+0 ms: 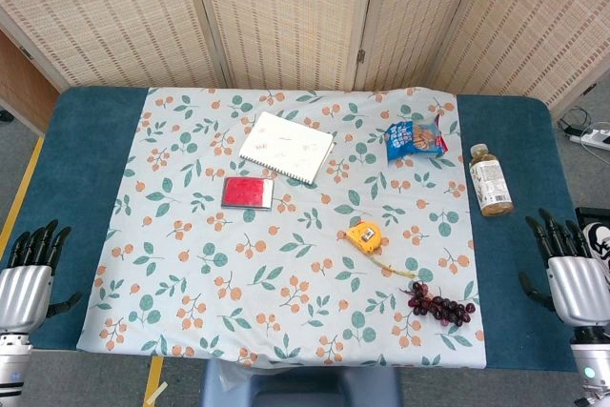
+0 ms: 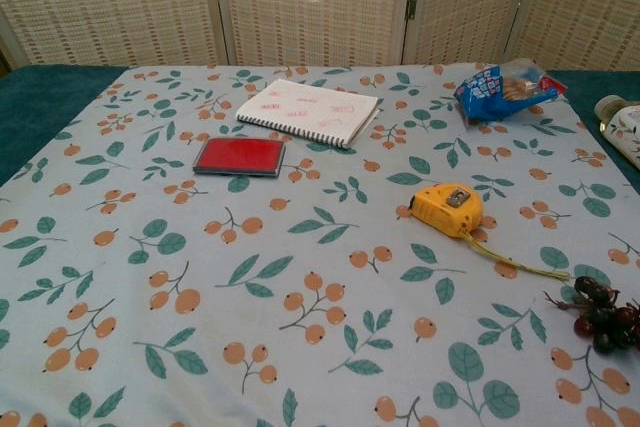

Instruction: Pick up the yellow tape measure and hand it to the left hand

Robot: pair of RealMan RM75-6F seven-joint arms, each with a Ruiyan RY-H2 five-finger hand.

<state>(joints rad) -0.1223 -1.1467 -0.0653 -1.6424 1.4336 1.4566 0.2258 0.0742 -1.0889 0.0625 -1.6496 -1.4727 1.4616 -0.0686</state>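
Observation:
The yellow tape measure [image 1: 364, 235] [image 2: 448, 209] lies on the floral tablecloth right of centre, a short length of its yellow tape trailing toward the grapes. My left hand [image 1: 29, 269] rests at the table's left edge, fingers apart and holding nothing, far from the tape measure. My right hand [image 1: 569, 269] sits at the right edge, also empty with fingers spread, well to the right of the tape measure. Neither hand shows in the chest view.
A spiral notebook [image 1: 286, 146] and a red flat case [image 1: 247, 192] lie left of centre. A blue snack bag [image 1: 415, 138] and a bottle [image 1: 490, 179] lie at the back right. Dark grapes [image 1: 439, 305] sit near the front right. Woven screens stand behind the table.

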